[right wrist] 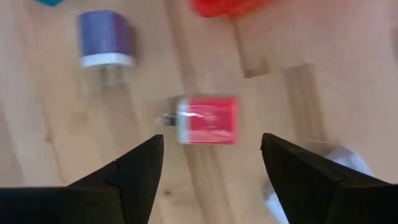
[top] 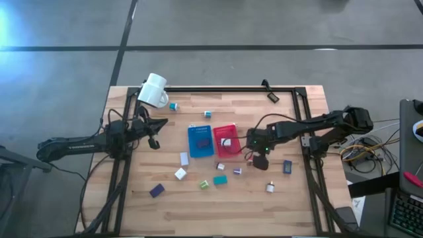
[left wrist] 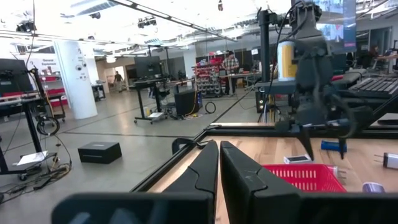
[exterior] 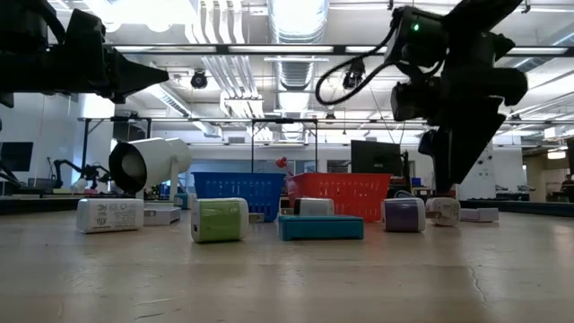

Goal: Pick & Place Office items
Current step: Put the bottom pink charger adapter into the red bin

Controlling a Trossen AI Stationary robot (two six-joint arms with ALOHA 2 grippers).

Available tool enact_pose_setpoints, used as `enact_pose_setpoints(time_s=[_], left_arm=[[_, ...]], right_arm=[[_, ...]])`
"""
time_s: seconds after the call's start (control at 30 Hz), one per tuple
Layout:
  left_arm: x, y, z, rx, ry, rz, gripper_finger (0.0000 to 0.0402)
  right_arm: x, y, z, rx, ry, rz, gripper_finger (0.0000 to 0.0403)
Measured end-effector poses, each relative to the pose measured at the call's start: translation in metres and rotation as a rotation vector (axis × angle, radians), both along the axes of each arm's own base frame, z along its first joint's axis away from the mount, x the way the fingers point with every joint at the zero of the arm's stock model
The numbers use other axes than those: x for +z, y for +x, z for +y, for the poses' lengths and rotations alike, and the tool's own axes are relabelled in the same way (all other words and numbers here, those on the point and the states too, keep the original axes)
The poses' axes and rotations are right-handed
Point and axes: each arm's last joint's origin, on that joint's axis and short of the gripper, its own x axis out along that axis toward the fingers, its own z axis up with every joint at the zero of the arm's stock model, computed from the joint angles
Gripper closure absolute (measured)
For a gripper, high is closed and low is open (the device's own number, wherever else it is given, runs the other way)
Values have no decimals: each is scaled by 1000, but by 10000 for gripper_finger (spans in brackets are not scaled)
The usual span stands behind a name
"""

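Wooden slats [right wrist: 56,118], boxy pink block [right wrist: 208,119].

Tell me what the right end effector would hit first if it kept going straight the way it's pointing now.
Most likely the small red block. The right end effector is open and points down at the table, with that block lying between its fingers. How far above it hangs is unclear.
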Motion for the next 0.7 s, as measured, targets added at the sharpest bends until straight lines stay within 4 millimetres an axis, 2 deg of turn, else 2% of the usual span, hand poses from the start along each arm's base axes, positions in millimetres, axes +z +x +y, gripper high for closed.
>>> enact_pose_setpoints(time_s=[0.3,0.7], left_arm=[[-1,0,0,0,-3,15,378],[-3,0,0,0,-6,31,378]], right_arm=[[5,5,18,35,-168,-38,148],[1,3,19,26,-168,-28,169]])
